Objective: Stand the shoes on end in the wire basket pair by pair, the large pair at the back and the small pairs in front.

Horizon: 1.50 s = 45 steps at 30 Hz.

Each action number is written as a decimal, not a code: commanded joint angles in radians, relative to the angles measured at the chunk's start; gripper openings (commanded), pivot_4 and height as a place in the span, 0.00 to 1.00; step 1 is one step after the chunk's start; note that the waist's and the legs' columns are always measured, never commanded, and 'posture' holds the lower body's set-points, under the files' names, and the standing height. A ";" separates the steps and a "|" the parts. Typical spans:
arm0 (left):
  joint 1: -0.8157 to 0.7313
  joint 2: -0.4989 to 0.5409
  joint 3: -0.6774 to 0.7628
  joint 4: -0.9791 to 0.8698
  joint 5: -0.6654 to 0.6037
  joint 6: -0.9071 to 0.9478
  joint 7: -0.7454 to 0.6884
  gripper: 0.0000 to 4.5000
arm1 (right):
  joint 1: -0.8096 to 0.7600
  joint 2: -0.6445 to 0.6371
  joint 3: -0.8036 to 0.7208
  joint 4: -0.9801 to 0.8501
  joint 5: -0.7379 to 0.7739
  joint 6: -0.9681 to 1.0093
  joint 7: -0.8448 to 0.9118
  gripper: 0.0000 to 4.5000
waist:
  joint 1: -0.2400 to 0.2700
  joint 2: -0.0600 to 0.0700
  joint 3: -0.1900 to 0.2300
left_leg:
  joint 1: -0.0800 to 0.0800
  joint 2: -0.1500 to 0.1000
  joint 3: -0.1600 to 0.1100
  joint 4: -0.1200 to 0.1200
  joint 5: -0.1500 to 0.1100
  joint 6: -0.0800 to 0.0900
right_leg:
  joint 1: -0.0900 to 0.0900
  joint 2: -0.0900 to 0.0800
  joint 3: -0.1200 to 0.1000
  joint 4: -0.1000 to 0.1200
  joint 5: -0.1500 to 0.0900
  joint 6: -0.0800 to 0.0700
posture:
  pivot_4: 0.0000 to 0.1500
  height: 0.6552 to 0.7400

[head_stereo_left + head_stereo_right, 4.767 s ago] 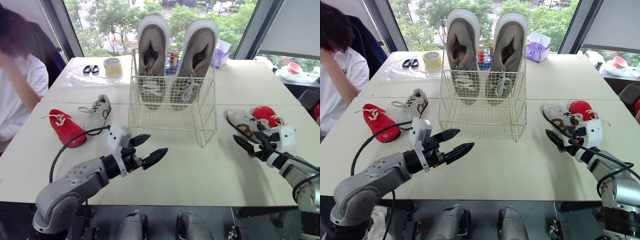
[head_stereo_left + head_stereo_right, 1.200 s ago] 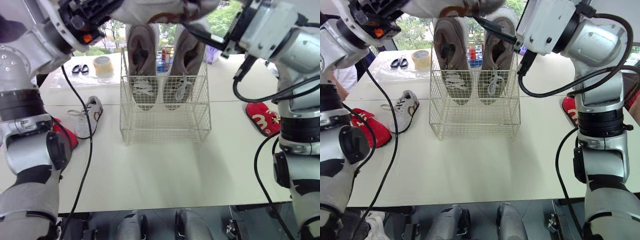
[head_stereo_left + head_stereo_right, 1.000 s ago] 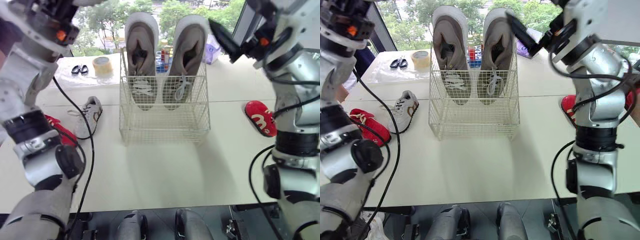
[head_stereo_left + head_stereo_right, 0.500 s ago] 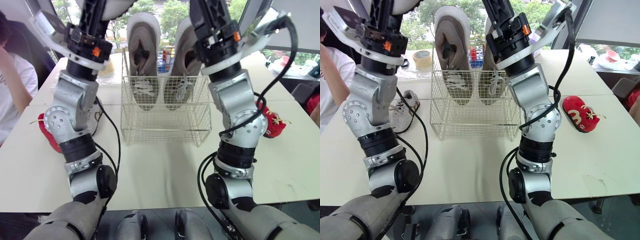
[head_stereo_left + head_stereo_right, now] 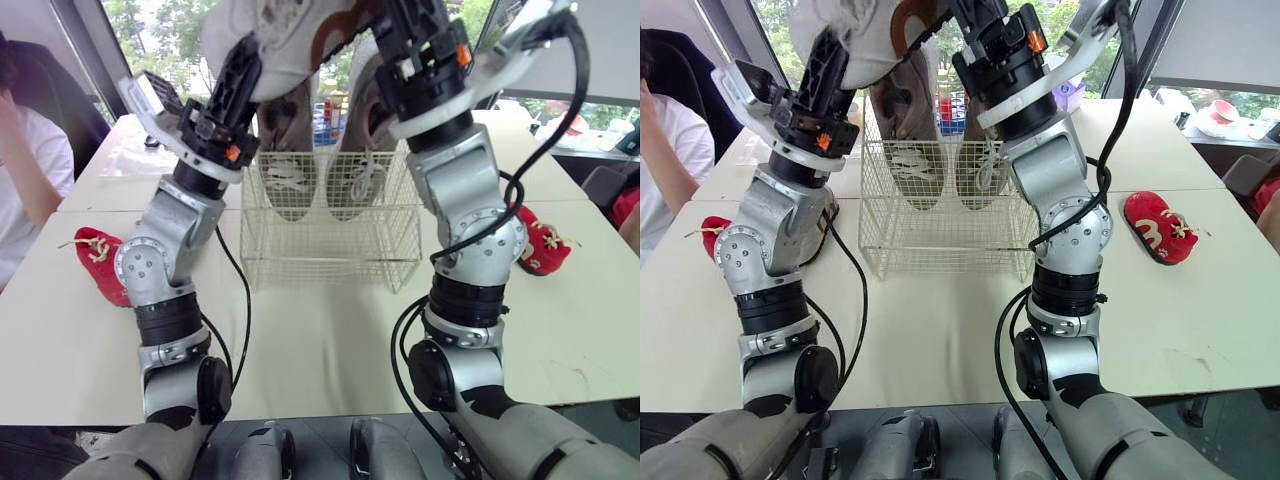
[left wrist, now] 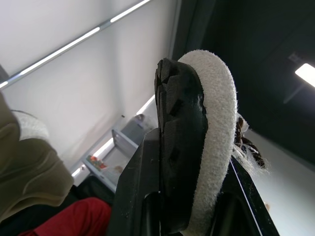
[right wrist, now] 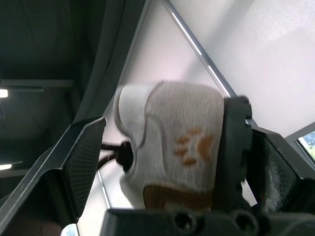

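High at 12 o'clock over the basket [image 5: 330,245], my left claw [image 6: 189,196] is clamped on one sneaker [image 6: 206,113], my right claw [image 7: 157,162] open around it [image 7: 182,123], held up, I judge, to clear the rim and drop before the large pair [image 5: 283,130]. Red shoes [image 5: 98,262] wait at 9 and 3 on the table [image 5: 330,350]; a person [image 5: 30,170] sits at 10, windows [image 5: 160,30] behind.

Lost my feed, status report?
Left gripper shut on small sneaker, right gripper open around it, both held high. Big pair at back of basket. Red shoes on table.

loc: office/lab rm | white tables [image 5: 940,320] — big windows [image 5: 780,30], trees [image 5: 135,25] outside | strip lights [image 6: 305,72]
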 commanded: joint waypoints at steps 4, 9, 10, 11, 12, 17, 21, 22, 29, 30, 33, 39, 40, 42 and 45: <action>0.013 0.020 -0.041 -0.047 0.033 -0.010 -0.007 0.06 | -0.033 -0.003 0.006 -0.038 0.008 -0.008 0.005 0.49 | 0.000 0.000 0.000 | 0.000 0.000 0.000 0.000 0.000 0.001 | 0.000 0.000 0.000 0.000 0.000 0.000 | 1.00 1.00; 0.034 0.044 -0.071 -0.072 0.085 -0.010 0.003 0.29 | -0.032 -0.014 0.002 -0.045 0.026 0.008 -0.010 0.15 | -0.001 0.000 0.000 | 0.000 0.000 0.000 0.000 -0.001 0.001 | 0.000 0.000 0.000 0.000 0.000 0.000 | 1.00 1.00; 0.046 0.051 -0.074 -0.088 0.085 -0.005 0.008 0.35 | -0.032 -0.013 0.001 -0.048 0.029 0.009 -0.014 0.15 | -0.001 0.000 0.000 | 0.000 0.000 0.000 0.000 -0.001 0.001 | 0.000 0.000 0.000 0.000 0.000 0.000 | 1.00 1.00; 0.057 0.059 -0.076 -0.103 0.083 -0.001 0.012 0.47 | -0.033 -0.012 0.000 -0.051 0.031 0.009 -0.018 0.15 | -0.001 0.000 0.000 | 0.000 0.000 0.000 0.000 -0.001 0.001 | 0.000 0.000 0.000 0.000 0.000 0.000 | 1.00 1.00; 0.064 0.065 -0.078 -0.113 0.080 0.002 0.015 0.55 | -0.034 -0.010 0.000 -0.052 0.031 0.008 -0.020 0.15 | -0.001 0.000 0.000 | 0.000 0.000 0.000 0.000 -0.001 0.001 | 0.000 0.000 0.000 0.000 0.000 0.000 | 1.00 1.00; 0.153 0.137 -0.103 -0.219 0.116 0.019 0.065 0.99 | -0.065 -0.019 -0.022 -0.052 0.037 -0.005 -0.039 0.15 | -0.001 0.000 0.000 | 0.000 0.001 0.000 -0.001 -0.001 0.001 | -0.001 0.000 0.000 0.000 0.000 0.000 | 1.00 1.00; 0.271 0.264 -0.107 -0.332 0.298 0.003 0.129 0.99 | -0.103 -0.163 -0.077 -0.030 0.016 0.018 0.013 0.15 | -0.001 0.001 0.000 | 0.000 0.000 0.000 -0.001 -0.001 0.001 | -0.001 0.000 0.000 0.000 0.000 0.000 | 1.00 1.00; 0.296 0.300 -0.095 -0.373 0.314 0.003 0.146 0.99 | -0.103 -0.247 -0.093 -0.011 0.000 0.041 0.055 0.15 | 0.002 0.000 0.000 | 0.000 0.000 0.000 -0.001 -0.001 0.001 | -0.001 0.000 0.000 0.000 0.000 0.000 | 1.00 1.00; 0.417 0.435 -0.092 -0.551 0.358 0.023 0.231 0.99 | -0.097 -0.691 -0.060 0.246 -0.200 0.086 0.471 0.15 | 0.001 0.000 0.001 | -0.002 -0.001 0.001 -0.001 -0.003 0.005 | -0.001 -0.003 0.000 -0.005 -0.001 -0.002 | 1.00 1.00; 0.429 0.435 -0.087 -0.562 0.345 0.021 0.247 0.99 | -0.099 -0.721 -0.038 0.274 -0.241 0.072 0.526 0.15 | -0.002 0.000 0.001 | -0.002 -0.001 0.001 -0.001 -0.003 0.005 | -0.001 -0.003 0.000 -0.005 -0.001 -0.001 | 1.00 1.00; 0.466 0.434 -0.074 -0.577 0.317 0.011 0.271 0.99 | -0.102 -0.767 0.031 0.339 -0.364 0.010 0.671 0.15 | -0.005 0.000 0.001 | -0.001 0.001 0.002 -0.003 -0.003 0.005 | -0.002 -0.001 0.001 -0.003 0.000 -0.001 | 1.00 1.00; 0.502 0.442 -0.080 -0.575 0.304 0.005 0.268 0.99 | -0.100 -0.746 0.144 0.458 -0.559 -0.148 0.868 0.15 | 0.003 0.000 0.001 | 0.000 0.002 0.002 -0.003 -0.001 0.002 | -0.002 0.001 0.001 -0.002 0.000 -0.001 | 1.00 1.00; 0.505 0.444 -0.079 -0.575 0.300 0.006 0.268 0.99 | -0.093 -0.740 0.165 0.473 -0.582 -0.165 0.905 0.15 | 0.004 0.000 0.001 | 0.000 0.002 0.002 -0.002 -0.001 0.002 | -0.002 0.001 0.001 -0.003 0.000 -0.001 | 1.00 1.00; 0.509 0.451 -0.077 -0.574 0.296 0.008 0.267 0.99 | -0.089 -0.723 0.186 0.500 -0.622 -0.200 0.944 0.15 | 0.004 0.000 0.001 | -0.001 0.001 0.002 -0.002 -0.001 0.002 | -0.002 0.000 0.001 -0.003 0.000 -0.001 | 1.00 1.00; 0.515 0.461 -0.076 -0.572 0.291 0.008 0.267 0.99 | -0.081 -0.699 0.220 0.567 -0.699 -0.279 0.990 0.15 | 0.004 0.000 0.001 | -0.002 0.001 0.002 -0.002 -0.001 0.002 | -0.002 0.000 0.001 -0.004 0.000 -0.001 | 1.00 1.00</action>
